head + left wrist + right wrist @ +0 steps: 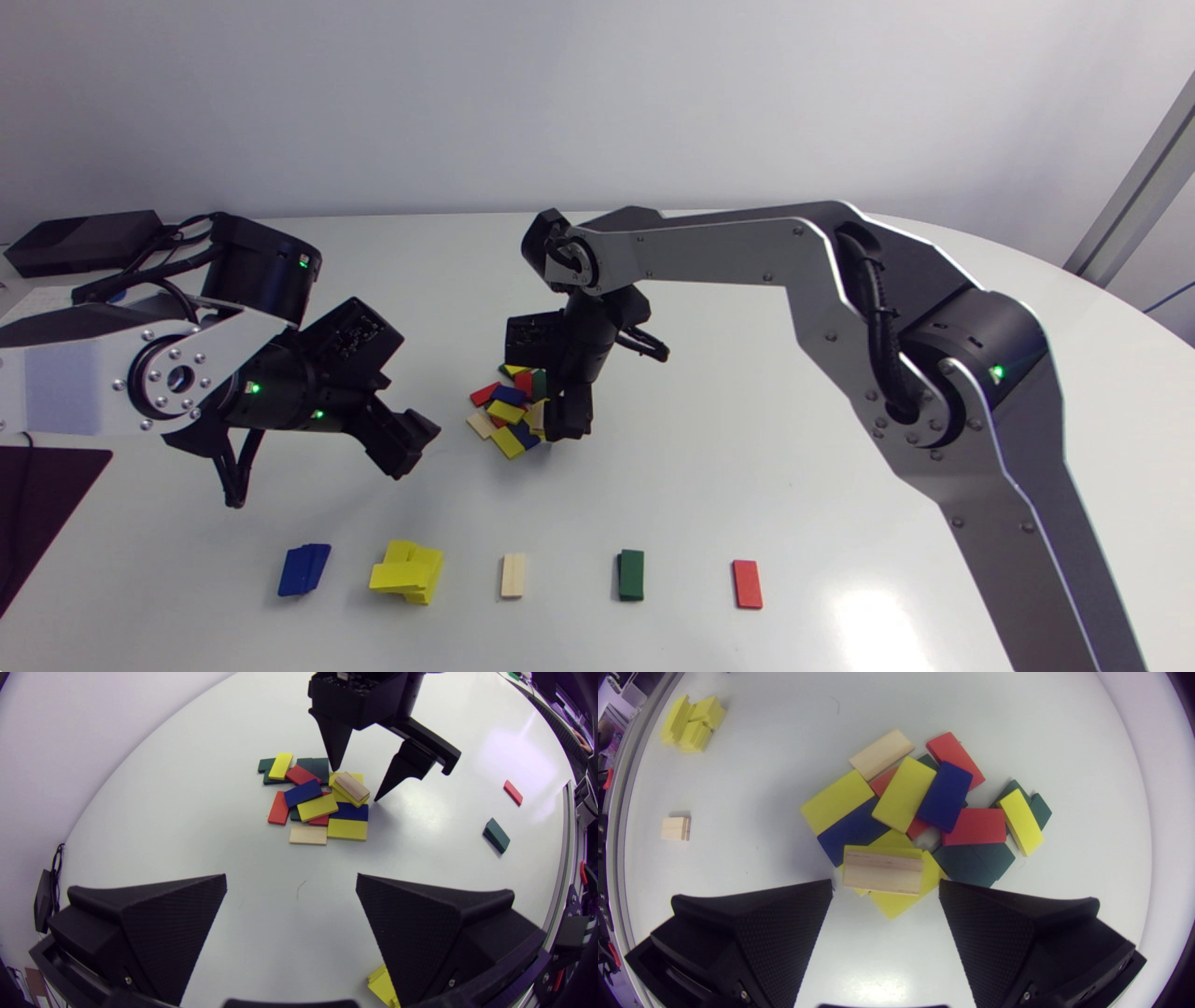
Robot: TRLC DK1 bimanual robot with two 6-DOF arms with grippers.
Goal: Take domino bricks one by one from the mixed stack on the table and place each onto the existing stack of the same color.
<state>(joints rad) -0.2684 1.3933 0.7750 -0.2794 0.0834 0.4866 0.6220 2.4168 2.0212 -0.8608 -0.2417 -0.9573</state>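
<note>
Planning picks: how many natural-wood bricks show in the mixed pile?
2: one wood brick atop yellow bricks ahead of the right gripper; another wood brick at the pile's left front edge. Others may be buried.

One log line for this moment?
right end effector: open over mixed pile | left end effector: open, empty | wood brick: atop pile, ungripped

left end effector [290,879]: open | right end effector [886,884]: open (pointing down)

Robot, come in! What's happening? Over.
Left pincer open, clear of mixed pile. Right pincer open over top wooden brick. Nothing in the way.
</note>
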